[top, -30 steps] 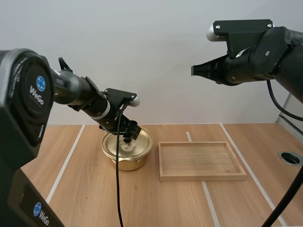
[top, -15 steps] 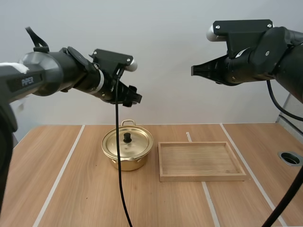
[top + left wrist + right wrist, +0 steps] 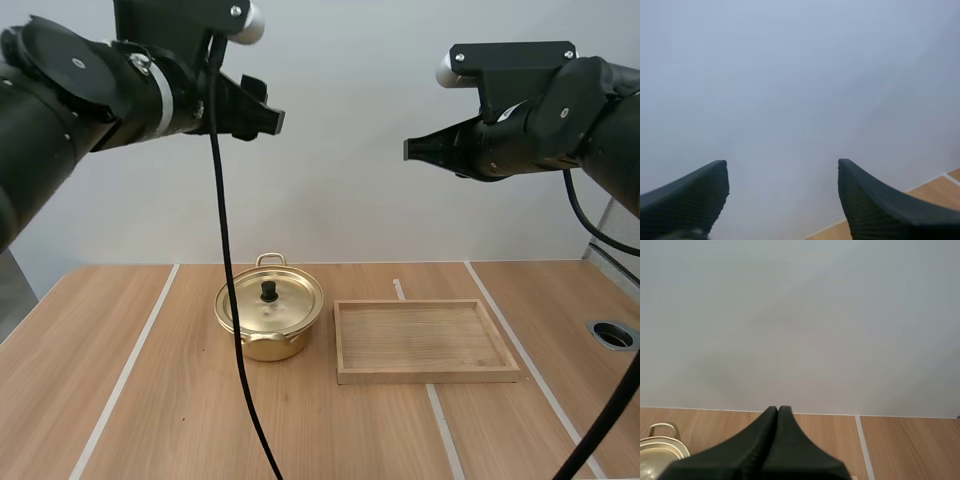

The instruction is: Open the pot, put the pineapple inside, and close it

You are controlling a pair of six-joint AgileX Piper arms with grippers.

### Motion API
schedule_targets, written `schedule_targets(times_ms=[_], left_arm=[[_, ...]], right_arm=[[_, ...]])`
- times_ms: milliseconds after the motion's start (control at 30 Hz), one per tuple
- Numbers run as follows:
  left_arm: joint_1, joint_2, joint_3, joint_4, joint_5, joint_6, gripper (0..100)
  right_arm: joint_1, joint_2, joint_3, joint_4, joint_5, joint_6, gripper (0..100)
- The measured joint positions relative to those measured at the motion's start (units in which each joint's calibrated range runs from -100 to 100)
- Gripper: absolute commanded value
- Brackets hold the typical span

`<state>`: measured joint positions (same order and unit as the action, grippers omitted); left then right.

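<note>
Round gold metal pot (image 3: 269, 312) lidded, closing seems done; left hand (image 3: 272, 116) wide, right hand (image 3: 410, 150) closed empty. Next: draw left arm further back.

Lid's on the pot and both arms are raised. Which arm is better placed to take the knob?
Left, probably: the left gripper is open and raised on the side of the pot. The right gripper is shut and raised nearer the tray.

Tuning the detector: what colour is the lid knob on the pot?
Black knob on a shiny gold lid; clearest in the high view.
</note>
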<state>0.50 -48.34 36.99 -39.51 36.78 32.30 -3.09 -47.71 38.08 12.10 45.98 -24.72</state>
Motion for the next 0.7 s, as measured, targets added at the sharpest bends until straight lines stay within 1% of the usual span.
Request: schedule_targets(times_ms=[167,267,400,433,467,500,567,600,700], left_arm=[[0.0,-6.7,0.0,0.2,-1.6,-1.9,100],[0.0,-9.8,0.0,2.3,-2.1,-4.2,100],[0.21,-13.2,0.0,6.6,-0.2,-9.7,100],[0.47,-14.0,0.0,7.3,1.2,-11.0,95],[0.65,-14.8,0.0,8.4,2.4,-11.8,72],[0.95,-15.4,0.0,9.2,3.7,-12.6,46],[1.36,-16.6,0.0,10.2,5.7,-13.5,0],[1.44,-17.2,0.0,10.7,6.4,-13.8,2],[1.53,-19.0,0.0,11.2,6.7,-14.3,0]], right_arm=[[0.0,0.0,0.0,0.0,0.0,0.0,0],[0.0,0.0,0.0,0.0,0.0,0.0,0],[0.0,0.0,0.0,0.0,0.0,0.0,0],[0.0,0.0,0.0,0.0,0.0,0.0,0],[0.0,0.0,0.0,0.0,0.0,0.0,0],[0.0,0.0,0.0,0.0,0.0,0.0,0],[0.0,0.0,0.0,0.0,0.0,0.0,0],[0.0,0.0,0.0,0.0,0.0,0.0,0],[0.0,0.0,0.0,0.0,0.0,0.0,0]])
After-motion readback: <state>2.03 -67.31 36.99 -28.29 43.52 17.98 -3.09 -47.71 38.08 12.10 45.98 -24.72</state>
